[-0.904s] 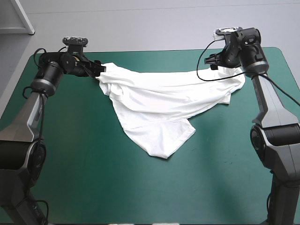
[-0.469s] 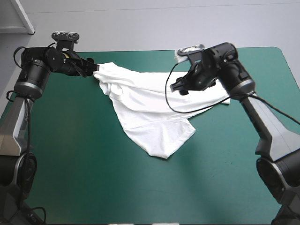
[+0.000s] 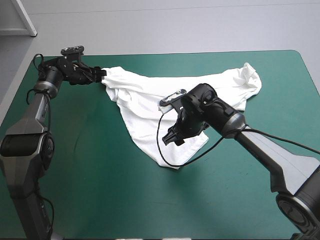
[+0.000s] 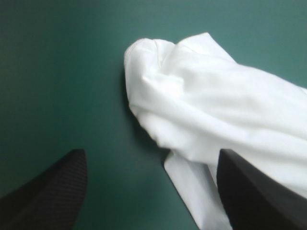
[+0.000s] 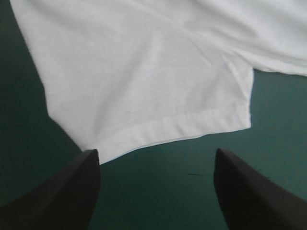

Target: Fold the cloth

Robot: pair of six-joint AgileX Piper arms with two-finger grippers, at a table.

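T-shirt (image 3: 145,100): white, rumpled, strung across the tabletop's (image 3: 100,190) far half, one hem nearward.
Right claw (image 3: 172,137): wide; it has left the far-right corner and now hangs over that hem.
Left claw (image 3: 101,75): wide, at the far-left bunch.
Meaning: probably a regrasp; folding not begun.

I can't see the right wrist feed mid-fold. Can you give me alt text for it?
The right pincer is open, its black fingers apart over the teal-green cover. A hemmed edge of the white T-shirt lies flat just ahead of the fingertips, not between them, and the cloth fills the view beyond.
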